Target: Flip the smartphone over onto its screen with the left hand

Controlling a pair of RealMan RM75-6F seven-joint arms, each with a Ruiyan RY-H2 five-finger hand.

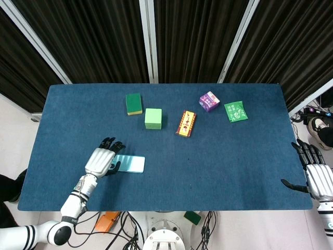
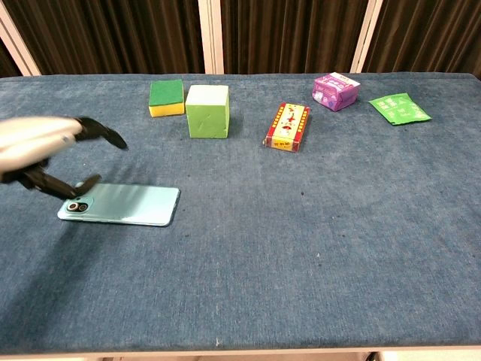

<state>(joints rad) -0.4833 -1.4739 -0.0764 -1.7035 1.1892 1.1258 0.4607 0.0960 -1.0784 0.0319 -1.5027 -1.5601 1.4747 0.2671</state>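
Note:
The smartphone (image 1: 129,164) (image 2: 124,204) lies flat on the blue table, its teal back and camera lens facing up, screen down. My left hand (image 1: 101,159) (image 2: 41,147) hovers just above its left end with fingers spread apart, holding nothing. In the chest view the hand is blurred. My right hand (image 1: 316,174) rests at the table's right edge, fingers extended, nothing in it; the chest view does not show it.
Along the far side sit a green-and-yellow sponge (image 1: 134,103), a light green cube (image 1: 153,118), a red-and-yellow box (image 1: 186,123), a purple packet (image 1: 209,101) and a green sachet (image 1: 235,111). The table's front edge (image 1: 156,210) runs well below the phone.

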